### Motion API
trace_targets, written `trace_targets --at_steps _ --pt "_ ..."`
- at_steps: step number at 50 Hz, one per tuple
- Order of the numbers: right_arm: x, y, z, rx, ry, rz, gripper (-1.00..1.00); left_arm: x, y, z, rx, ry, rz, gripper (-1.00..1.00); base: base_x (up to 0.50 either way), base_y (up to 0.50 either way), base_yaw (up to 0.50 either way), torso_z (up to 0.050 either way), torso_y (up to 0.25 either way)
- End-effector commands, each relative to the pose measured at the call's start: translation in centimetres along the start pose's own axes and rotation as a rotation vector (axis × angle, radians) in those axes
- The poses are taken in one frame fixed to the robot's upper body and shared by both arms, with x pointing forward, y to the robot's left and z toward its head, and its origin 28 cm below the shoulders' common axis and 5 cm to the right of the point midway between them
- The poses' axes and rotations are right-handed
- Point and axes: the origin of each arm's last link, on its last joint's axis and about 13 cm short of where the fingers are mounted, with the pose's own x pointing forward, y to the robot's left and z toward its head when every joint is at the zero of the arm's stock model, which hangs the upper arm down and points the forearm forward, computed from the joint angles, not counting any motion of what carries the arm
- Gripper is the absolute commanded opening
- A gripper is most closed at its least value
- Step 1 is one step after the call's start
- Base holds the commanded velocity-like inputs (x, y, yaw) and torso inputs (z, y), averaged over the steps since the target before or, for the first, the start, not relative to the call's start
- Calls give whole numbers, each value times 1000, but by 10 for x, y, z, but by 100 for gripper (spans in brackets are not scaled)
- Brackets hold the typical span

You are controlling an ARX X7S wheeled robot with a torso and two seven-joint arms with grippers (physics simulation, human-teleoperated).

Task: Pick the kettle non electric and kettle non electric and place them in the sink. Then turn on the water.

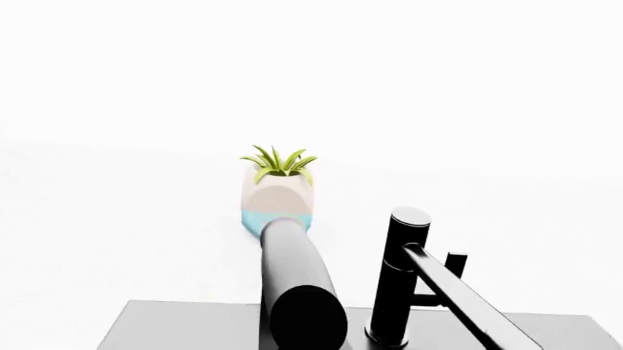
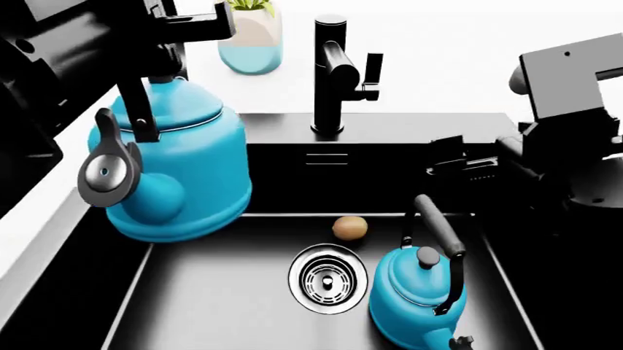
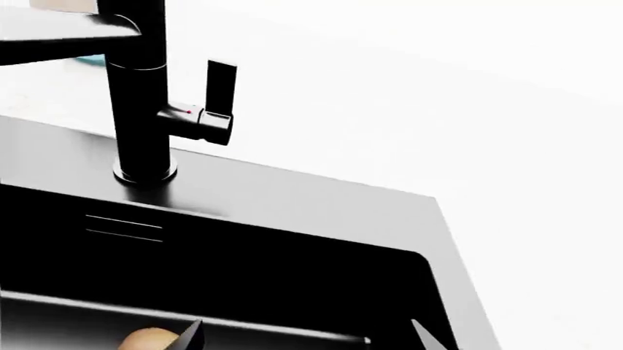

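One turquoise kettle (image 2: 180,168) hangs above the left side of the black sink (image 2: 224,299). My left gripper (image 2: 156,40) is shut on its black handle (image 1: 297,277), which fills the middle of the left wrist view. The other turquoise kettle (image 2: 413,295) stands upright in the basin at the near right, beside the round chrome drain (image 2: 328,278). Over the sink's right rim, my right gripper (image 2: 465,164) is open, and its two fingertips (image 3: 419,337) stand wide apart with nothing between them. The black faucet (image 2: 331,73) rises behind the basin, with its lever (image 3: 221,80) on the right side.
A small brown round thing (image 2: 349,228) lies in the basin just behind the drain. A pale teal plant pot (image 2: 251,40) stands on the white counter behind the faucet, to the left. White counter surrounds the sink.
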Motion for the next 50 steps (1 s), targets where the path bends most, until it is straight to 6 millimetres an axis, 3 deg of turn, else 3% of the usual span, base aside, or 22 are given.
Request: trace_targets --at_steps 1,29,41,50 --pt "-12 -5 13 -4 -51 -30 100 1 -6 -7 -2 5 -30 -100 0 0 0 0 0" --pt "-16 -9 17 3 -74 -46 100 25 -18 -62 -16 126 -65 -100 0 0 0 0 1" --pt "-17 -10 18 7 -72 -49 100 28 -20 -75 1 164 -63 -100 0 0 0 1 1" --pt "-20 -12 20 11 -76 -60 100 24 -20 -73 -5 167 -51 -100 0 0 0 0 1"
